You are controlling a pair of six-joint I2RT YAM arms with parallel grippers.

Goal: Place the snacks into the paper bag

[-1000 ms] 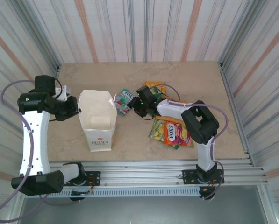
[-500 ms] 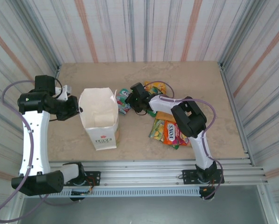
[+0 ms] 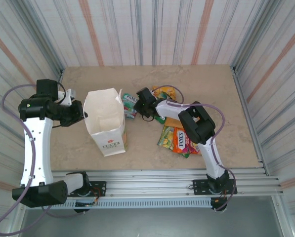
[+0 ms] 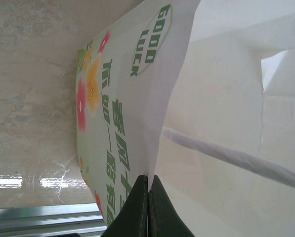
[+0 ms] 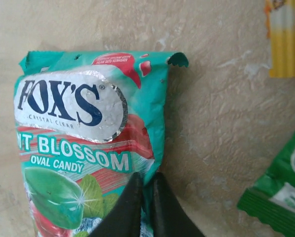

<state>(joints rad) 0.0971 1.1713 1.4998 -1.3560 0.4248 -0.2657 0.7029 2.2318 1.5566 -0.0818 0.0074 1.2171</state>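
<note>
Right gripper (image 5: 146, 200) has its jaws together, pinching the lower right edge of teal FOX'S packet (image 5: 83, 148). That packet lies flat on table (image 5: 211, 98), label up, and in the top view sits just beside the right rim of paper bag (image 3: 107, 129). Left gripper (image 4: 148, 207) is clamped on the bag's rim, left side; the bag stands upright, mouth open. Green packet (image 5: 280, 197) lies near the right fingers. Red-yellow FOX'S packet (image 3: 183, 140) lies nearer the arm bases, well apart from the bag.

Robot test booth; striped walls (image 3: 152, 29), railed table (image 3: 196, 79).
</note>
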